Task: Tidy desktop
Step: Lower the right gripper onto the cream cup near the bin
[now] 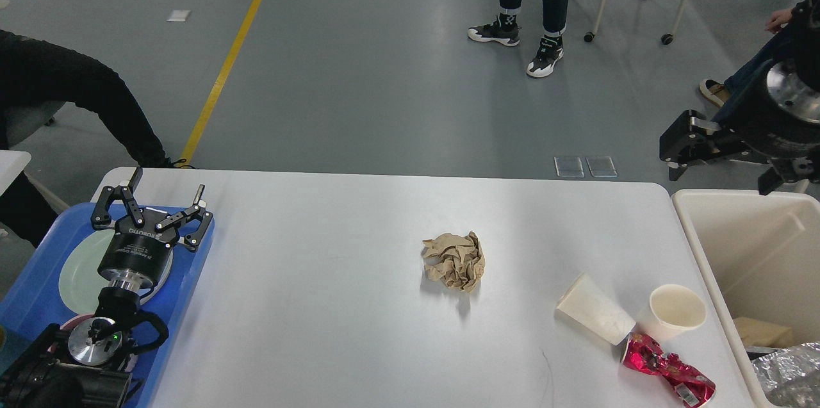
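Head view, desktop (333,331) long axis L-R, both end effectors (154,200) (721,161) spread wide, empty

My one head camera looks forward and down across the desktop (333,305), floor beyond, from fairly close.

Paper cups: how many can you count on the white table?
2, both near the desktop's right front: one tipped paper cup lying on its side, one upright paper cup beside it.
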